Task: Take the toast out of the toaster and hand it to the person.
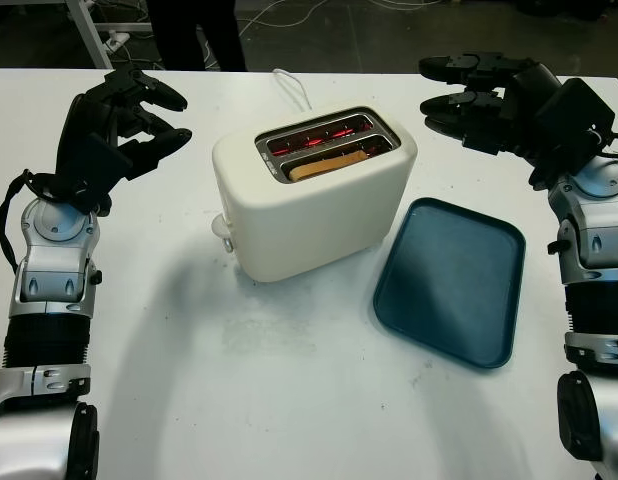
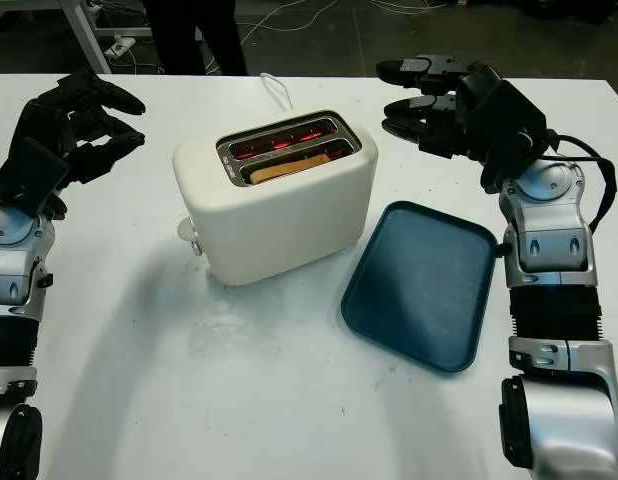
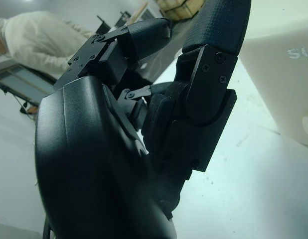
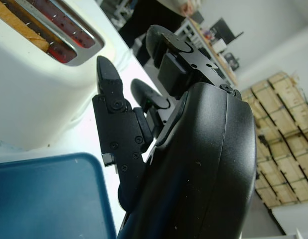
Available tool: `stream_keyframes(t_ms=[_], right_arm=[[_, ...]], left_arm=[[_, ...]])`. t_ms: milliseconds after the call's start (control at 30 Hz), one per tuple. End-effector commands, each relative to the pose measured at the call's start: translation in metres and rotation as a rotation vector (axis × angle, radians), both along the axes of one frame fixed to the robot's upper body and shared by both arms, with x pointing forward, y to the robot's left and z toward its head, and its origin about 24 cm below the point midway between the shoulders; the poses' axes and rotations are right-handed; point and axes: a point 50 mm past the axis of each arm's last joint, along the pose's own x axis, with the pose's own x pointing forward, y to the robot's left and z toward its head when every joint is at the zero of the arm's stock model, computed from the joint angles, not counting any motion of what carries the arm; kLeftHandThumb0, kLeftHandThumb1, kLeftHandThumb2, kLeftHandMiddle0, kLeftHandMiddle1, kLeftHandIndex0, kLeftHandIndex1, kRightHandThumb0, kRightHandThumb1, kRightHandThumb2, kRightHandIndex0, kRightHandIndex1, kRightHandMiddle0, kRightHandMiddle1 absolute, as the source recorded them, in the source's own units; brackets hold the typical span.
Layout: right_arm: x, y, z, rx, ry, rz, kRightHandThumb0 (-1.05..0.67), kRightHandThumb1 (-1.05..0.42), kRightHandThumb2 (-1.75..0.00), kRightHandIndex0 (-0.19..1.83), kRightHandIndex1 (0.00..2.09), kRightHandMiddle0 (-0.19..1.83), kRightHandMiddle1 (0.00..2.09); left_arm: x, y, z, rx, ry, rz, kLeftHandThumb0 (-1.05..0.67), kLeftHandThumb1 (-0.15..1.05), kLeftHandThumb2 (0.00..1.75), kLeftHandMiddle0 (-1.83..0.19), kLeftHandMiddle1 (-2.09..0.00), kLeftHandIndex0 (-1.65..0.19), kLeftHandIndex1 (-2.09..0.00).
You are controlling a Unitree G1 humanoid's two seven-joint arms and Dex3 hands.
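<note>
A cream toaster (image 1: 309, 195) stands in the middle of the white table (image 1: 289, 380). A slice of toast (image 1: 327, 164) sits low in its nearer slot, while the far slot glows red inside. My left hand (image 1: 139, 115) hovers open to the left of the toaster, apart from it. My right hand (image 1: 459, 90) is raised open to the right of the toaster, behind the tray, holding nothing. In the right wrist view the toaster (image 4: 34, 74) and the toast's edge (image 4: 17, 22) lie beyond my black fingers (image 4: 111, 107).
A dark blue tray (image 1: 454, 280) lies to the right of the toaster. A white cable (image 1: 289, 85) runs from the toaster to the table's far edge. A person in dark trousers (image 1: 199, 35) stands beyond the far edge.
</note>
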Motion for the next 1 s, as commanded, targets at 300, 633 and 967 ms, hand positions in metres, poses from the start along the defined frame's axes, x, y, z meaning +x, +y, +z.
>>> stream_keyframes(t_ms=[300, 633, 967], right_arm=[[-0.0003, -0.0008, 0.0026, 0.003, -0.025, 0.01, -0.23, -0.92, -0.08, 0.55, 0.54, 0.72, 0.02], [0.0002, -0.0014, 0.0026, -0.001, -0.029, 0.031, -0.23, -0.92, -0.07, 0.54, 0.55, 0.71, 0.01], [0.0006, -0.0027, 0.0024, -0.013, -0.031, 0.025, -0.24, -0.92, -0.05, 0.54, 0.57, 0.72, 0.02]], left_arm=[[-0.0012, 0.0044, 0.0052, 0.027, -0.02, 0.002, -1.05, 0.92, 0.13, -0.55, -1.27, -0.47, -1.22], [-0.0014, 0.0059, 0.0041, 0.023, -0.015, 0.011, -1.05, 0.92, 0.13, -0.56, -1.28, -0.49, -1.21], [-0.0013, 0.0066, 0.0038, 0.029, -0.022, 0.01, -1.05, 0.92, 0.14, -0.55, -1.29, -0.47, -1.22]])
